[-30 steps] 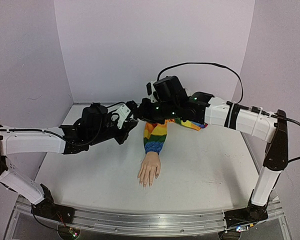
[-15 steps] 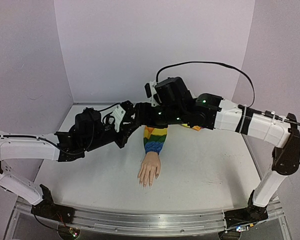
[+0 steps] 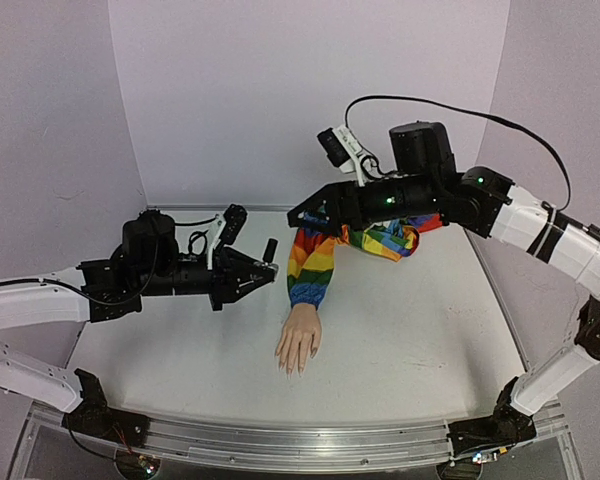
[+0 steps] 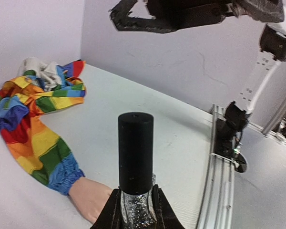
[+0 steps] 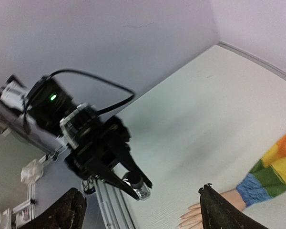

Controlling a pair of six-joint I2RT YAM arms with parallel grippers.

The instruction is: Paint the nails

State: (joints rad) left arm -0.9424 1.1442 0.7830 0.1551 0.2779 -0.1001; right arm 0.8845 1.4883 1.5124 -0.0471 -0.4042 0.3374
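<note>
The pale mannequin hand (image 3: 299, 342) lies palm down mid-table, its rainbow sleeve (image 3: 313, 262) running toward the back wall. The nails (image 3: 291, 368) are tiny at the fingertips, which point at the near edge; they also show as nails (image 5: 183, 221) in the right wrist view. My left gripper (image 3: 263, 270) hovers left of the sleeve, shut on a small glitter bottle (image 4: 136, 207) with a tall black cap (image 4: 135, 148) on it. My right gripper (image 3: 310, 214) hangs open and empty above the sleeve, apart from the cap. From its own camera, the right gripper (image 5: 142, 195) frames the bottle (image 5: 142, 190) below.
The loose end of the sleeve is heaped in a rainbow pile (image 3: 392, 238) by the back wall. A metal rail (image 3: 280, 440) runs along the near table edge, with the right arm's base (image 4: 229, 129) on it. Lilac walls close in the back and both sides.
My right gripper has opened and pulled up and to the right, away from the bottle's cap. My left arm has drawn back to the left, still holding the capped bottle.
</note>
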